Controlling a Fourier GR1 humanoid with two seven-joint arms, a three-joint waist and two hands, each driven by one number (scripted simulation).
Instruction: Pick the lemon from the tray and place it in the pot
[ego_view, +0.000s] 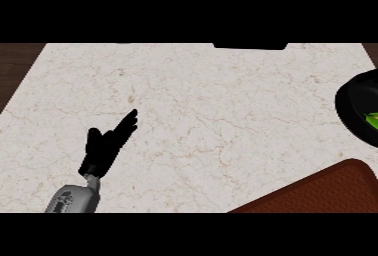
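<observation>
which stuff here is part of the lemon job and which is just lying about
Job: lemon, already inside the pot; brown tray.
Lying about: black object at the far edge, unidentifiable; left hand, resting open on the near left.

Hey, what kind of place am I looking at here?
Most likely a kitchen counter: a pale marbled worktop, a black pot at its right edge, and a brown tray at the lower right.

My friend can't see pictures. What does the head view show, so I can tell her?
A black pot at the right edge holds a yellow-green fruit. A brown tray sits at the lower right, and the left robot hand rests open at the lower left.
</observation>
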